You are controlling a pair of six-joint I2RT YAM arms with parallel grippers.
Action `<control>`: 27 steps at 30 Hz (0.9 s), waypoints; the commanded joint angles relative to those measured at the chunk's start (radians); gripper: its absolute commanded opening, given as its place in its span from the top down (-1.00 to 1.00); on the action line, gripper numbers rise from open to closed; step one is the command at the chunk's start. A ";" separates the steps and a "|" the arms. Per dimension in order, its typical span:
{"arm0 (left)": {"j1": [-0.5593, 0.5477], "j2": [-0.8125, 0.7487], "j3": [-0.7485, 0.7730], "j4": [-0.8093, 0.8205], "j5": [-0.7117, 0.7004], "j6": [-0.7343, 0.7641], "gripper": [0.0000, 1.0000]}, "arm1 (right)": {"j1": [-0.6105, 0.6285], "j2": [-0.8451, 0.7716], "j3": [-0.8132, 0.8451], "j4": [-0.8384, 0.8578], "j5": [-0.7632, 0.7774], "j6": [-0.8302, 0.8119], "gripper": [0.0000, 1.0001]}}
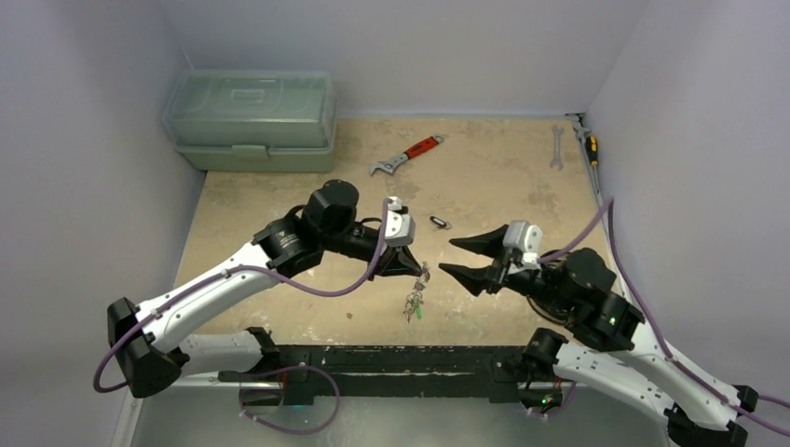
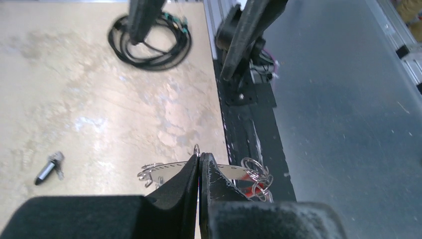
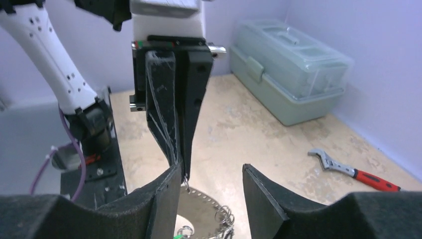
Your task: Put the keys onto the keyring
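Observation:
My left gripper (image 1: pixel 415 267) is shut on the top of the keyring (image 1: pixel 415 291), a silvery loop that hangs under its tips above the table with small keys and rings on it. In the left wrist view the shut tips (image 2: pixel 199 157) pinch a small ring, and the perforated silvery band (image 2: pixel 166 169) and a cluster of rings (image 2: pixel 256 175) show behind them. My right gripper (image 1: pixel 447 256) is open and empty, just right of the keyring. In the right wrist view (image 3: pixel 211 169) the keyring (image 3: pixel 204 209) hangs between its jaws. One loose key with a black tag (image 1: pixel 440 222) lies on the table; it also shows in the left wrist view (image 2: pixel 47 169).
A red-handled adjustable wrench (image 1: pixel 407 155) lies at the back centre. A plain spanner (image 1: pixel 557 146) and a screwdriver (image 1: pixel 589 144) lie at the back right. A green toolbox (image 1: pixel 251 116) stands at the back left. A black rail (image 1: pixel 391 358) runs along the near edge.

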 commanded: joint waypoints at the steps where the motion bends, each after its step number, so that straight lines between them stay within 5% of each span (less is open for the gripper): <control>1: -0.004 -0.112 -0.068 0.328 -0.056 -0.127 1.00 | 0.004 -0.102 -0.085 0.160 0.062 0.136 -0.04; 14: -0.004 -0.258 -0.395 1.049 -0.182 -0.465 1.00 | 0.004 -0.100 -0.213 0.423 -0.070 0.284 0.20; 27: -0.004 -0.279 -0.457 1.219 -0.163 -0.556 1.00 | 0.004 -0.057 -0.231 0.481 -0.064 0.277 0.22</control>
